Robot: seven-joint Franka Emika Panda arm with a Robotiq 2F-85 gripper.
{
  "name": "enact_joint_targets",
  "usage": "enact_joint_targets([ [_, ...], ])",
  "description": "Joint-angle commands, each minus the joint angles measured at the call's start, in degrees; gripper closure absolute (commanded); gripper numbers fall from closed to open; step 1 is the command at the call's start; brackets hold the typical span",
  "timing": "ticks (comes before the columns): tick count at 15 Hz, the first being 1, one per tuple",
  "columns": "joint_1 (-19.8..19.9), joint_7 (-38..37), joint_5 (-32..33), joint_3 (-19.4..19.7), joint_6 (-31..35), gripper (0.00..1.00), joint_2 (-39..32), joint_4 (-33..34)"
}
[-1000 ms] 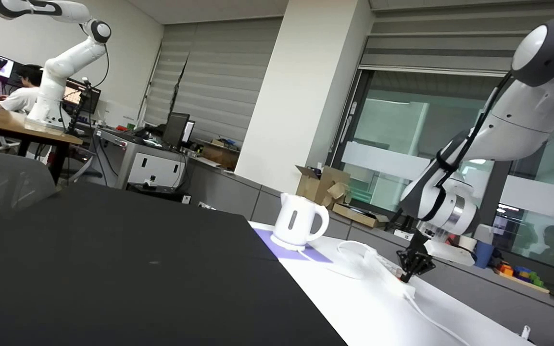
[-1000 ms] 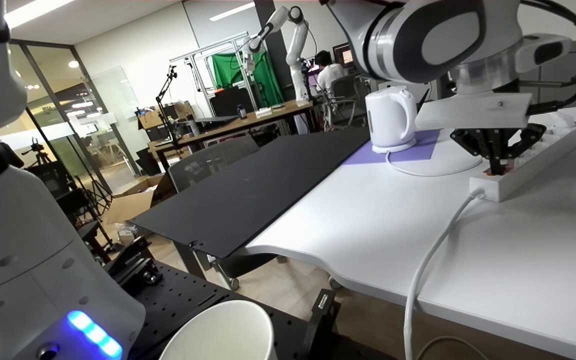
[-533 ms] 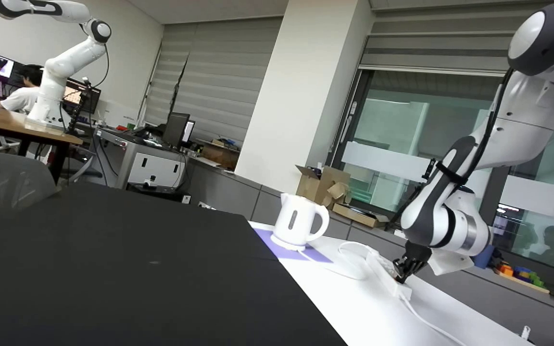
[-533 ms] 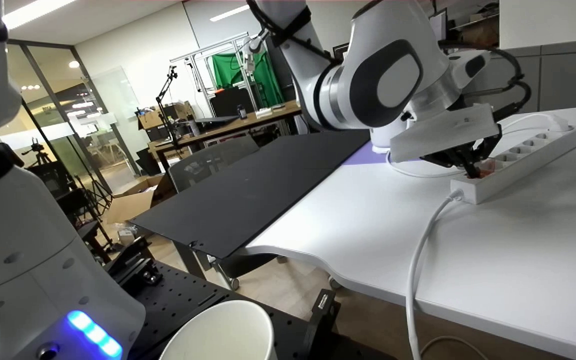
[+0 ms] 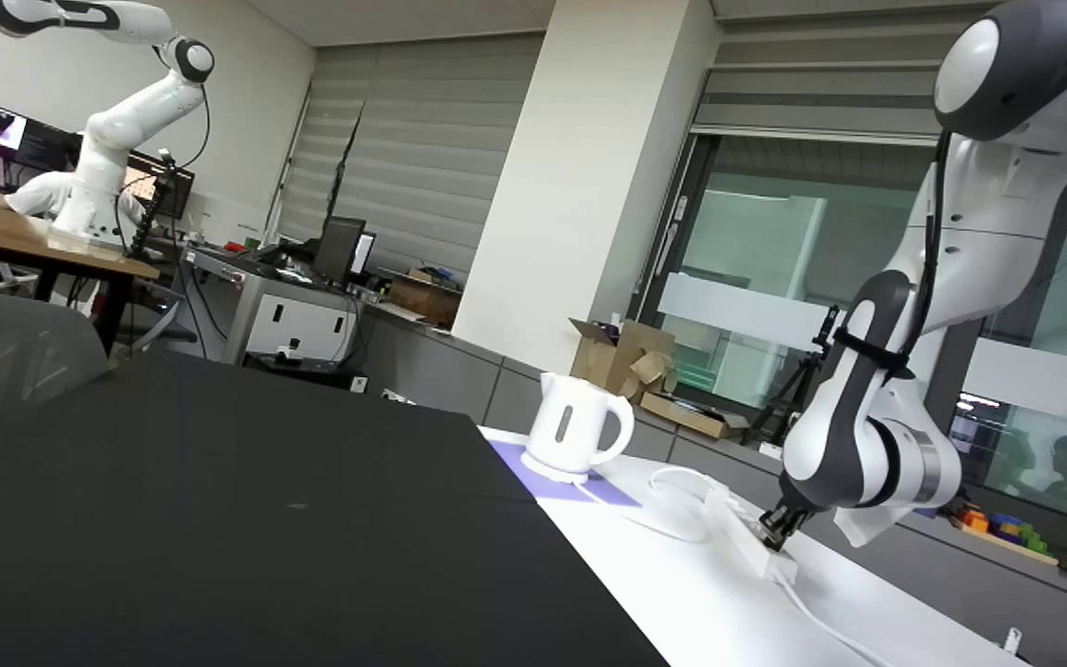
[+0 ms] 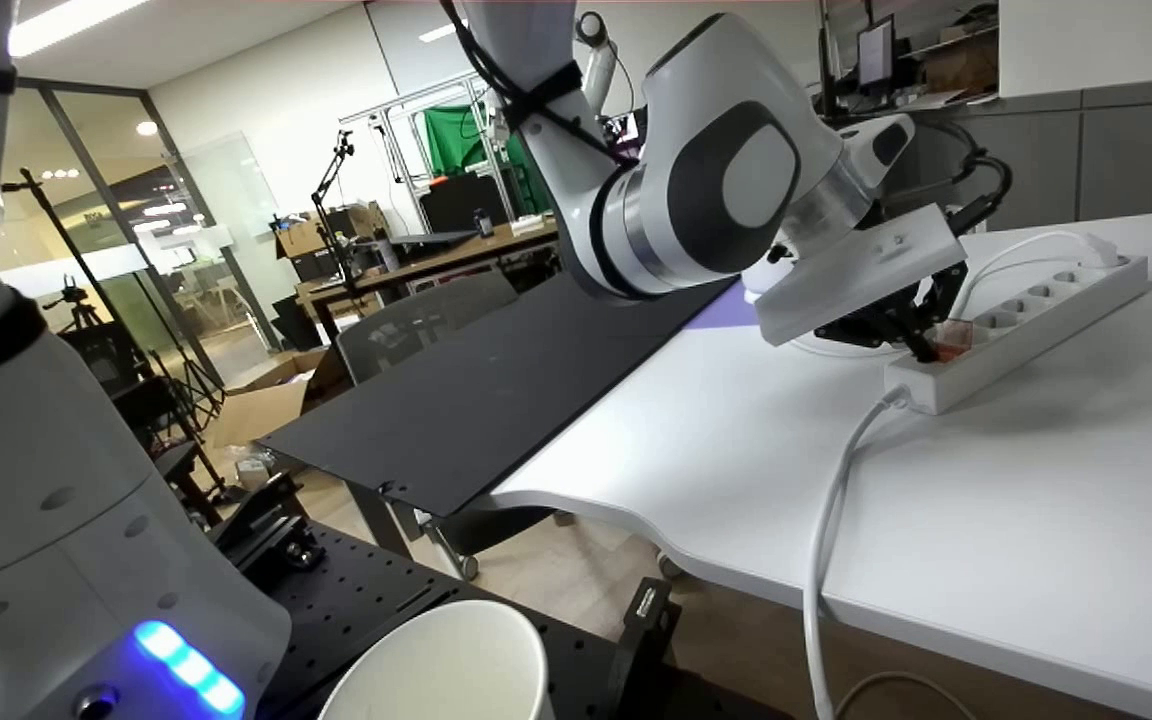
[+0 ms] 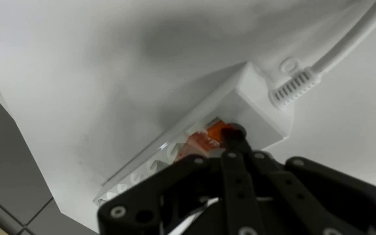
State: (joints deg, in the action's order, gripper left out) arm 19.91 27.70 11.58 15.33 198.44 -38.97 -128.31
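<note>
My gripper (image 7: 235,133) is shut, its black fingers together and nothing visible between them. In the wrist view its tips rest on or just above an orange-red switch (image 7: 215,130) near the cable end of a white power strip (image 7: 240,106). A paler red, see-through patch (image 7: 197,143) lies beside that switch, followed by a row of sockets. Both exterior views show the gripper (image 6: 926,350) tilted, tips down at the near end of the strip (image 6: 1036,333). Whether the switch is pressed in cannot be told, since the fingertip covers part of it.
A white kettle (image 5: 571,431) stands on a purple mat (image 5: 615,493) beyond the strip. The strip's white cable (image 6: 841,470) hangs over the edge of the white table (image 6: 736,430). Black boards (image 6: 496,380) adjoin that table. A white cup (image 6: 446,670) stands near the robot base.
My wrist and forearm have tilted over and swung left in an exterior view, with the fingertips staying at the strip's end. The strip's near end has slid slightly the same way.
</note>
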Motion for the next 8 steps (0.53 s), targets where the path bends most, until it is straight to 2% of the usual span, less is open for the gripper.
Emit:
enact_joint_targets([
  [1,-5.66,-4.79,-1.81,3.23,-2.04,1.00,1.61,-0.88],
  [5,-10.50,-7.41,-4.49,5.81,-7.71,1.00,7.17,0.05],
  [8,-20.31,-7.34,-6.36,16.08,-14.26,1.00,9.36,2.57],
])
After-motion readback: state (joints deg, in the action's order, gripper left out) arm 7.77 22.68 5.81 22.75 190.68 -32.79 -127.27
